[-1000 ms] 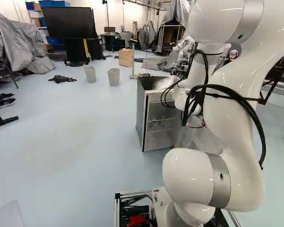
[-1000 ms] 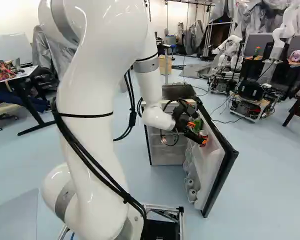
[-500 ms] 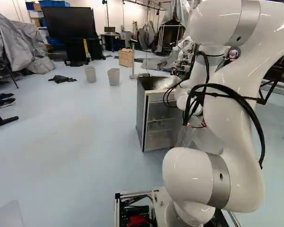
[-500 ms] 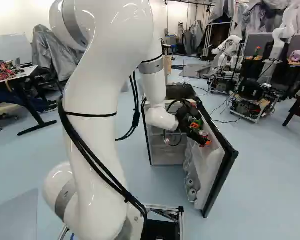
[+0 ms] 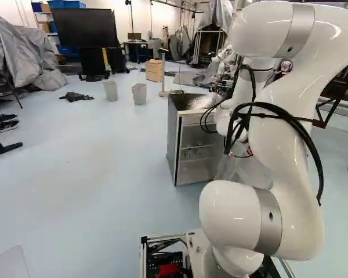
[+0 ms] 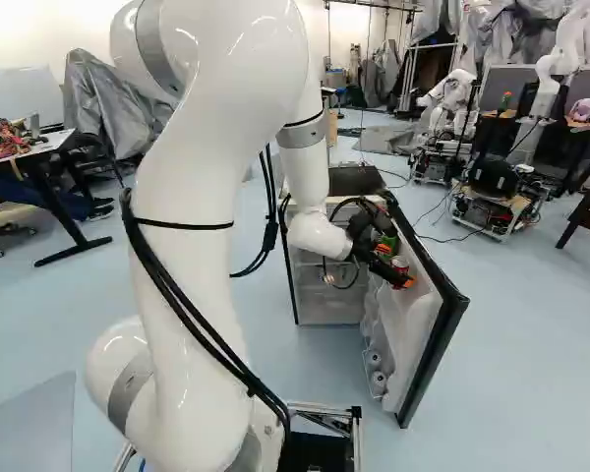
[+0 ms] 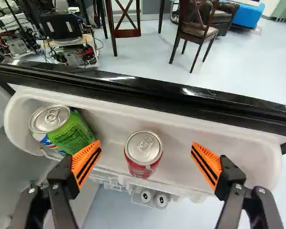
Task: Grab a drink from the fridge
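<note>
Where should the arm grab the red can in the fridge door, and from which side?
I'd grip the red can around its upper body, coming from above: it stands lid up in the open-topped door bin, with room lengthwise on both sides for the orange pads.

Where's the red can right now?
In the wrist view the red can stands in the fridge door's upper bin, between the gripper's open fingers, with the green can beside it.

Your arm [image 6: 206, 147] has swung rightward in the right base view, bringing the hand [image 6: 395, 266] slightly toward the fridge door [image 6: 420, 320].
</note>
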Tool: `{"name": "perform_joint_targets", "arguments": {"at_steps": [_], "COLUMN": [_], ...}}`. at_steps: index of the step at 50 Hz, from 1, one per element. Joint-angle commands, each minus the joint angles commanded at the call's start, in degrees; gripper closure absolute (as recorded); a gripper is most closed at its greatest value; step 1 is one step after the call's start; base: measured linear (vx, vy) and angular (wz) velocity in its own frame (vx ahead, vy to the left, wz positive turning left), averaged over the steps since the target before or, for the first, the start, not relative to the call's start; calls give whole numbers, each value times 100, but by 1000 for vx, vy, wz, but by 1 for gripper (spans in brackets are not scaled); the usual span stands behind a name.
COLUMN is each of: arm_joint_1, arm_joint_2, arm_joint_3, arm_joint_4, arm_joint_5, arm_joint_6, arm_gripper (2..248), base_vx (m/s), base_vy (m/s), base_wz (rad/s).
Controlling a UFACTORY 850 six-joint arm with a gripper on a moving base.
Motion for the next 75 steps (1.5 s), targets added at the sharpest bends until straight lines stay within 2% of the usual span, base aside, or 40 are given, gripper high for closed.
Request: {"name": "perform_joint_targets", "arguments": {"at_steps": [10, 11, 15, 16, 21, 22, 26, 27, 31, 32, 48, 75], "arm_joint_1": [0, 0, 0, 0, 0, 0, 0, 0, 0, 0, 35, 278], "arm_joint_2": [0, 0, 0, 0, 0, 0, 0, 0, 0, 0, 28, 258], "arm_joint_3": [0, 0, 0, 0, 0, 0, 0, 0, 0, 0, 41, 377], "arm_joint_4": [0, 0, 0, 0, 0, 0, 0, 0, 0, 0, 0, 0], "arm_joint_5": [0, 0, 0, 0, 0, 0, 0, 0, 0, 0, 0, 233], "arm_joint_6": [0, 0, 0, 0, 0, 0, 0, 0, 0, 0, 0, 0], "arm_gripper": [3, 31, 31, 69, 69, 107, 107, 144, 144, 152, 152, 152], "base_vx": [0, 0, 0, 0, 0, 0, 0, 0, 0, 0, 0, 0], "base_vy": [0, 0, 0, 0, 0, 0, 0, 0, 0, 0, 0, 0], "base_wz": [0, 0, 0, 0, 0, 0, 0, 0, 0, 0, 0, 0]}}
